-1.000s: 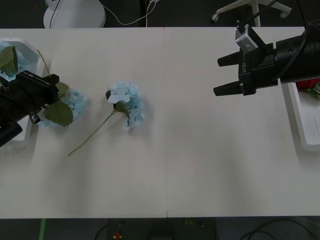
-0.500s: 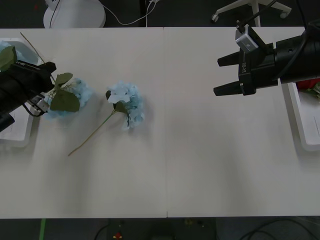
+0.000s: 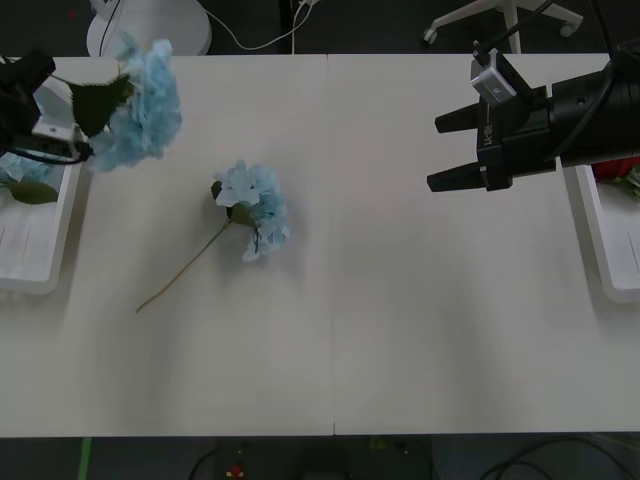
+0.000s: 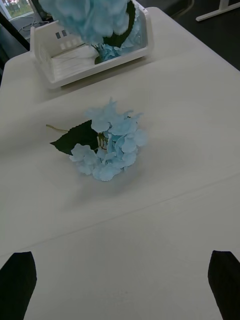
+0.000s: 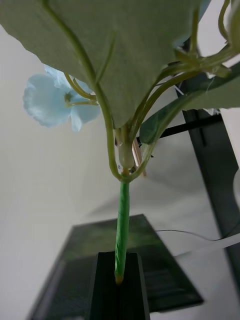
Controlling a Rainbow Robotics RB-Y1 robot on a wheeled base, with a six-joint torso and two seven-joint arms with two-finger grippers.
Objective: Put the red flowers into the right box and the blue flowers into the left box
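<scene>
While my left claw (image 5: 119,280) pinches only the blue hydrangea's stem (image 5: 122,230), its heavy head (image 3: 140,105) could swing, missing the left box (image 3: 30,262); right claw (image 3: 447,150) wide.

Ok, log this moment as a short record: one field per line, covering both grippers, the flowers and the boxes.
left gripper: shut on the stem of a blue flower, held in the air near the left box
right gripper: open, hovering over the table beside the right box
loose blue flower: lying on the table, stem pointing toward the near-left
left box contents: blue flowers already inside
right box contents: a bit of red showing behind the right arm
</scene>
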